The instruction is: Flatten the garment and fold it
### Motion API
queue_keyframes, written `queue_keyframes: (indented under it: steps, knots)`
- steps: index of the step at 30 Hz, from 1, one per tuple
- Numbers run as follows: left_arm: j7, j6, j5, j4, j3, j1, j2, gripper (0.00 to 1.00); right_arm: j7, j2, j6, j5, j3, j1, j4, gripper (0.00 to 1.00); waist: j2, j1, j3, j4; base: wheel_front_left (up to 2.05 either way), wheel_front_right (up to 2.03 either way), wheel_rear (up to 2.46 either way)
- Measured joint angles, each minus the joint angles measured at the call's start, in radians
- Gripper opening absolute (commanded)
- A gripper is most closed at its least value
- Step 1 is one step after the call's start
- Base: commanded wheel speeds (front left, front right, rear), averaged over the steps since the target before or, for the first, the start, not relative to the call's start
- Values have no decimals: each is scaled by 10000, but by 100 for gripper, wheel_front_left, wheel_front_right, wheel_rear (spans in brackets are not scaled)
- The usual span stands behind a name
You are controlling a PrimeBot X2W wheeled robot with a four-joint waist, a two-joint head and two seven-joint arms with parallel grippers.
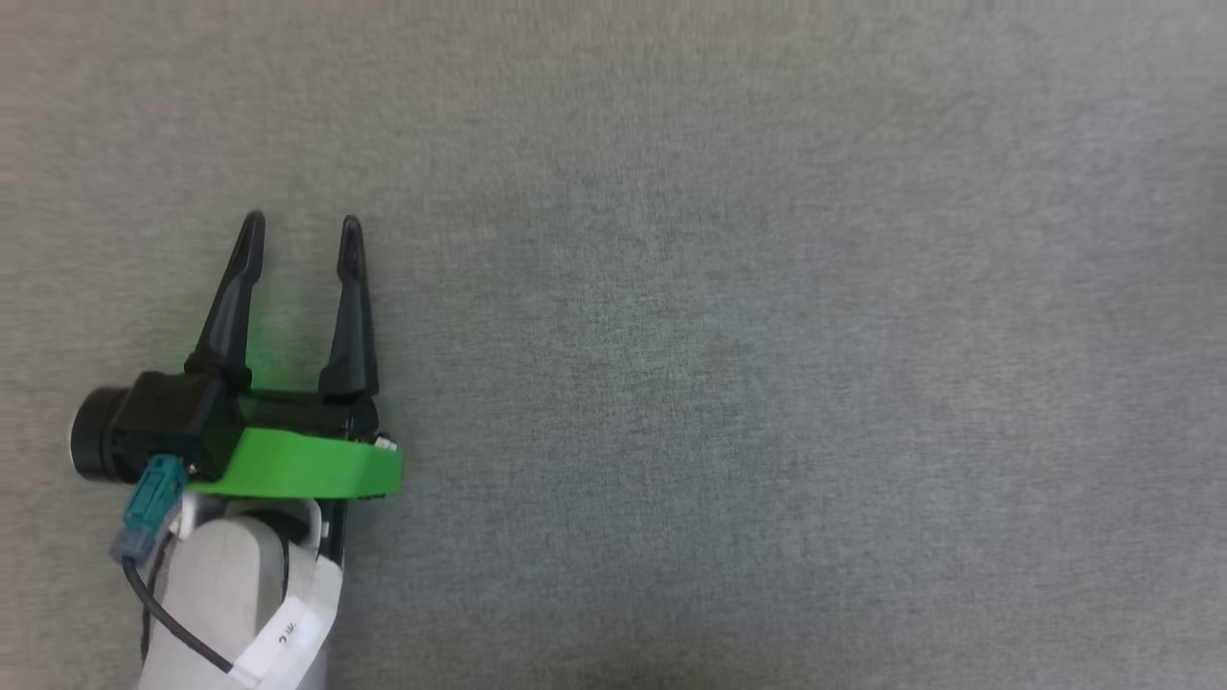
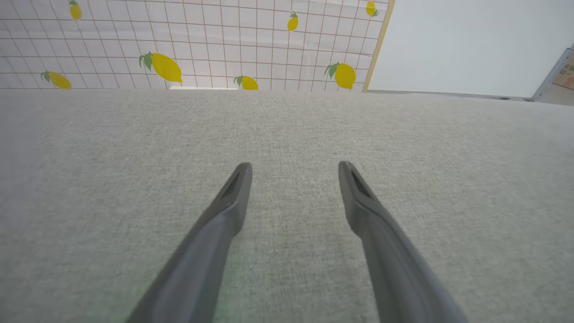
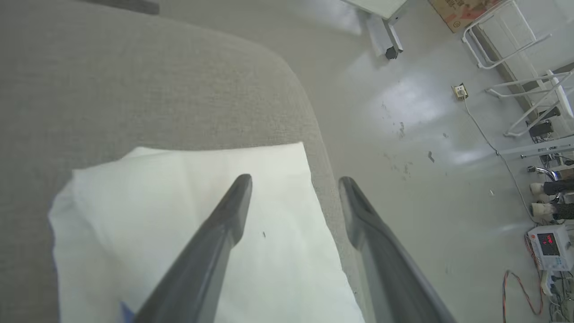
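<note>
left claw (image 1: 302,222): lower left of the head view; my fingers stand apart, nothing between them, over the bare grey surface (image 1: 767,287).
right claw (image 3: 294,178): my fingers stand apart, gripping nothing.
garment (image 3: 157,188): white, folded, lying on the surface by its rounded corner, lower middle of the right wrist view; blue sliver at bottom left.

One grey pad (image 1: 767,335) carries one garment (image 3: 188,197) at its edge. Two grippers hang above the pad: one left gripper (image 1: 302,222) and one right gripper (image 3: 294,179), each with two fingers (image 2: 215,233). Beyond the pad, one tiled wall (image 2: 224,45) shows seven lemons (image 2: 163,66).
</note>
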Motion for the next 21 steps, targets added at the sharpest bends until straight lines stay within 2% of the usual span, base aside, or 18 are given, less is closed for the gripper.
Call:
queue_keyframes:
  steps: [3,10,16,21]
  knots:
    - [-127,29,-153,316,100,123,-58,100,-495,506,0,401,100,-135,-493,100,0,0,-487,17,0,0,0]
    - [-276,121,-608,917,460,588,-167,100,-1958,2188,-2,1831,871,29,-2171,100,0,-1,-1978,7,0,0,0]
    - [-313,383,-700,1104,679,1028,-272,100,-3678,3722,-4,2130,1476,1641,-3737,100,0,-2,-3307,105,0,0,0]
    - [-324,612,-729,1149,794,1328,-307,100,-4915,5060,-4,1818,1221,3289,-4633,100,0,-2,-4269,296,0,0,0]
